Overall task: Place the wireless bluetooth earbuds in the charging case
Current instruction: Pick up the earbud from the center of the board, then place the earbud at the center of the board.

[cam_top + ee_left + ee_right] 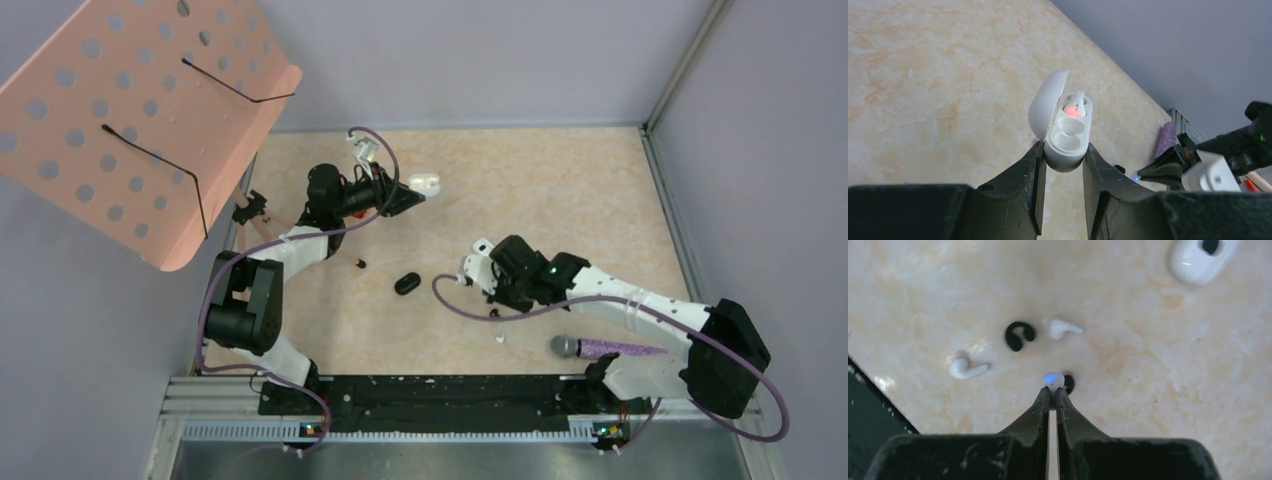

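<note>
From above, the left gripper held the white charging case toward the table's far-left corner. The right gripper hung near its middle.

In the left wrist view, the fingers clamped the open charging case, with a seated earbud in one socket.

In the right wrist view, the right gripper was closed on a blue-lit earbud above the tabletop.

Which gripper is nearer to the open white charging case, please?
Left. The left gripper is clamped on the open white charging case. The right gripper is apart from it, nearer the bases, pinching a white earbud above the table.
</note>
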`<act>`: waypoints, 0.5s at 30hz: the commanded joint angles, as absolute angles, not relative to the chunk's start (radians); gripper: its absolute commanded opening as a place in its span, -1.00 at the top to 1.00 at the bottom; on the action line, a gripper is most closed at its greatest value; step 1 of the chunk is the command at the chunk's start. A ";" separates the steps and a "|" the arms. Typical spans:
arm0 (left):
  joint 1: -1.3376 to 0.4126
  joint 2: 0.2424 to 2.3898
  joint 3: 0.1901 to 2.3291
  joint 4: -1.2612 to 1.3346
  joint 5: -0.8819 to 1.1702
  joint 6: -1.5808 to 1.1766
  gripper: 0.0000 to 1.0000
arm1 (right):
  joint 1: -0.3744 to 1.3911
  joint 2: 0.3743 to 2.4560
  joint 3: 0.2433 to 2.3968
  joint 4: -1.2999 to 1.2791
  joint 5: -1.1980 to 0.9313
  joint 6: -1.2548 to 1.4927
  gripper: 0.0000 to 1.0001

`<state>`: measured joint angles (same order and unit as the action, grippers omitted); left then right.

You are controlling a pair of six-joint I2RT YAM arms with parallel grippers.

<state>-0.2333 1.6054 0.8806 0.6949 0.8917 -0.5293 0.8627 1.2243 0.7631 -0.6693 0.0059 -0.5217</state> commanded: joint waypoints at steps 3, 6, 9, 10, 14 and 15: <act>-0.229 1.559 0.916 0.664 0.859 -0.520 1.00 | 0.603 1.386 1.006 -0.748 0.057 -0.162 1.00; -0.229 1.544 0.927 0.611 0.850 -0.496 1.00 | 0.444 1.465 1.052 -0.780 0.047 -0.017 1.00; -0.229 1.539 0.942 0.573 0.843 -0.484 1.00 | 0.323 1.531 1.071 -0.801 0.102 0.124 1.00; -0.229 1.539 0.949 0.564 0.841 -0.481 1.00 | 0.292 1.551 1.079 -0.806 0.100 0.152 1.00; -0.229 1.550 0.968 0.545 0.841 -0.467 1.00 | 0.255 1.612 1.113 -0.822 0.064 0.221 0.99; -0.229 1.554 0.973 0.543 0.839 -0.466 1.00 | 0.255 1.627 1.122 -0.822 0.047 0.237 0.97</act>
<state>-0.2333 1.5856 0.9211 0.5476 0.8471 -0.4934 0.2562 1.5909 1.0397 -0.7761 0.0780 0.0906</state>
